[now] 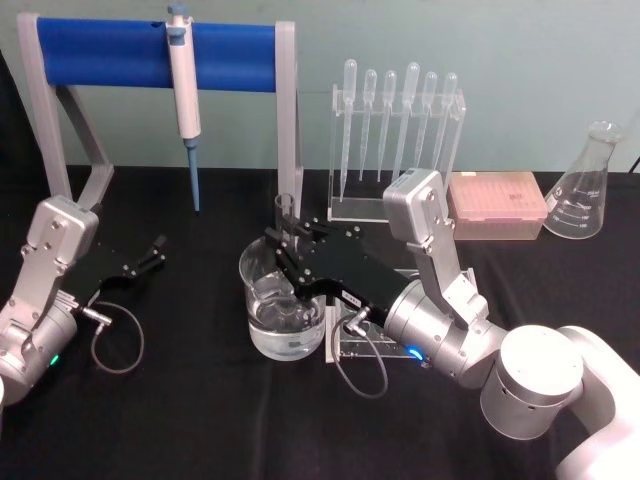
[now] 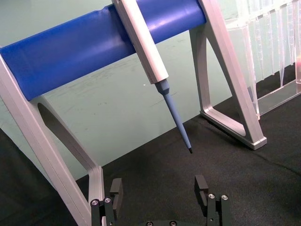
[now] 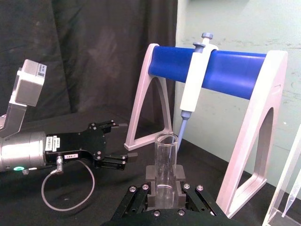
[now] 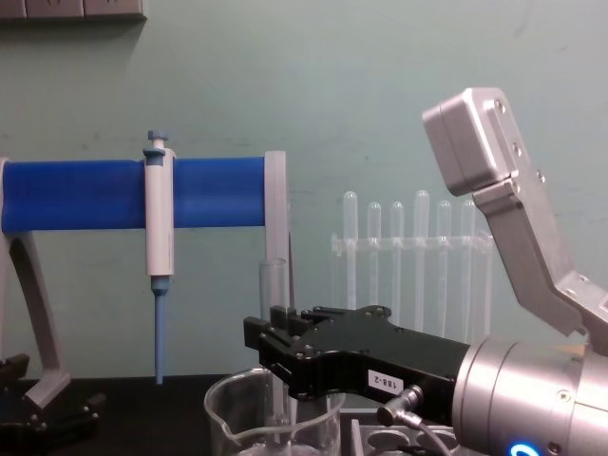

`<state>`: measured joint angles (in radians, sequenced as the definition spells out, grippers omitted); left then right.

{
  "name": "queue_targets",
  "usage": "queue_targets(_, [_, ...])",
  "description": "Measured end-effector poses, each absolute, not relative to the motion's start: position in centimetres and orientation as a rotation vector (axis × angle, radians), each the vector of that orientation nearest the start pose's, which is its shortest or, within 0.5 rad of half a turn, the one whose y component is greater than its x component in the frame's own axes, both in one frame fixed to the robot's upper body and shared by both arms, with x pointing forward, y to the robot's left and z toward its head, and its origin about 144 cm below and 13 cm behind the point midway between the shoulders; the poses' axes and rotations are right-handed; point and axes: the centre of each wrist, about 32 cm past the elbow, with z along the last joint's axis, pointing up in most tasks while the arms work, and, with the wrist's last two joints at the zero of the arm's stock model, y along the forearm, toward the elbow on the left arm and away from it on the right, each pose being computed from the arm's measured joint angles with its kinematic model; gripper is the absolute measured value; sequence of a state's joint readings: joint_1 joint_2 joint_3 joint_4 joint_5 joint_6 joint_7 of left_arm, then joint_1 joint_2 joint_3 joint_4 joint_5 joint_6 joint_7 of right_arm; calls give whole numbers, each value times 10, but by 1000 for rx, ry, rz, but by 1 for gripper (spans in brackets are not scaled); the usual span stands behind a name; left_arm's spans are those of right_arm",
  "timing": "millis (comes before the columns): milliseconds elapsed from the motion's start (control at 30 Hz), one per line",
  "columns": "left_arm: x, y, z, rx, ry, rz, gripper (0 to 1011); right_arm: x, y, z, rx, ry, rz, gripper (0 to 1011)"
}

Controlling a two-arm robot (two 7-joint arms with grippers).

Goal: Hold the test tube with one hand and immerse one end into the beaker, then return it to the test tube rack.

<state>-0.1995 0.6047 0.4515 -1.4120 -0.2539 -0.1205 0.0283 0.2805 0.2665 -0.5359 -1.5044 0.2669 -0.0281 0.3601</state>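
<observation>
My right gripper [image 1: 284,243] is shut on the test tube [image 1: 285,211], holding it upright over the beaker [image 1: 262,268] at the table's middle. In the chest view the test tube [image 4: 273,285] runs down past the right gripper [image 4: 264,347] and below the rim of the beaker [image 4: 228,420]. The beaker holds clear liquid; I cannot tell whether the tube's lower end touches it. In the right wrist view the test tube [image 3: 165,160] stands between the fingers [image 3: 151,173]. My left gripper [image 1: 152,253] rests open at the left, apart from both, and is empty [image 2: 159,188].
A blue-barred stand [image 1: 110,52] at the back left carries a white-and-blue micropipette [image 1: 185,90]. Behind the beaker is a clear rack of plastic pipettes [image 1: 400,130], then a pink tip box [image 1: 495,205] and a conical flask [image 1: 582,185]. A small clear rack [image 1: 345,345] sits beside the beaker.
</observation>
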Motion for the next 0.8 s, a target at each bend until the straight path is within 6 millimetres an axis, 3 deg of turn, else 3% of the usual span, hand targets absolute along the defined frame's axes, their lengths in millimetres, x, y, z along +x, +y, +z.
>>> queue_targets(800, [489,310,1140,304,-285,1248,1000,499,-150,1180,-10,-128,-716,231])
